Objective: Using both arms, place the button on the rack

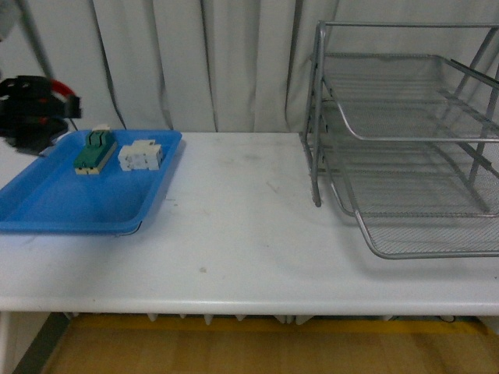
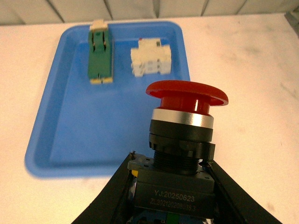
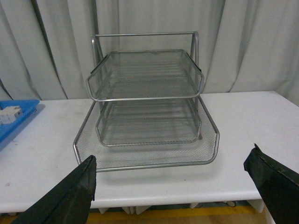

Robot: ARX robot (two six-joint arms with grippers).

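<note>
My left gripper (image 2: pixel 170 186) is shut on the button (image 2: pixel 183 135), its red mushroom cap up and its black body clamped between the fingers. In the front view the left gripper (image 1: pixel 35 109) hangs at the far left above the back corner of the blue tray, with the red cap of the button (image 1: pixel 69 97) just showing. The rack (image 1: pixel 405 148), a silver wire-mesh tray with two tiers, stands at the right of the table; it also shows in the right wrist view (image 3: pixel 145 107). My right gripper (image 3: pixel 170 182) is open and empty, in front of the rack's lowest tier.
A flat blue tray (image 1: pixel 47 206) lies at the left of the white table (image 1: pixel 249 234). It holds a green-and-beige component (image 1: pixel 95 149) and a white terminal block (image 1: pixel 140 156). White curtains hang behind. The table's front edge is close.
</note>
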